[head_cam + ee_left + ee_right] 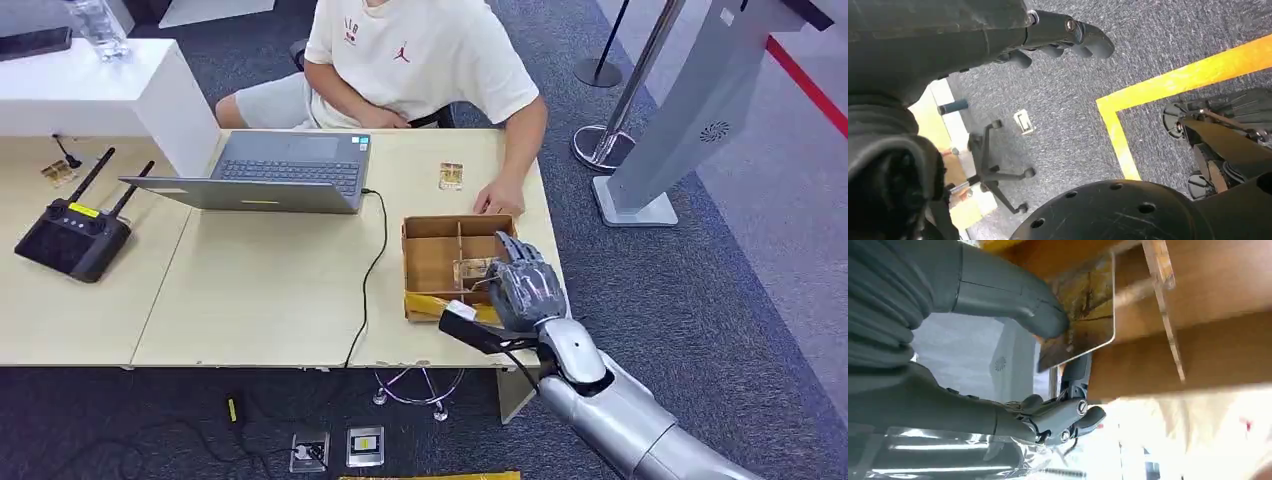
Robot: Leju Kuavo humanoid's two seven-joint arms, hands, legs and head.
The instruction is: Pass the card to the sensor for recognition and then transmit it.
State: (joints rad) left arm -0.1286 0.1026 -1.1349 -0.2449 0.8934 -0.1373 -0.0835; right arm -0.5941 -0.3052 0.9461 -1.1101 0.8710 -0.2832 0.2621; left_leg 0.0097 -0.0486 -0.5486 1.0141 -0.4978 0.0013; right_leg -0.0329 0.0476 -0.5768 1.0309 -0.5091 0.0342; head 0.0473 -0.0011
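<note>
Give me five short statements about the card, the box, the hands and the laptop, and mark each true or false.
1. The right hand pinches a card at the cardboard box. True.
2. The laptop is closed. False: its lid is open.
3. A second card lies on the table near the person's hand. True.
4. The left hand holds a card. False: it holds nothing, hanging over the carpet.
5. The box has no dividers. False: partitions split it into compartments.
</note>
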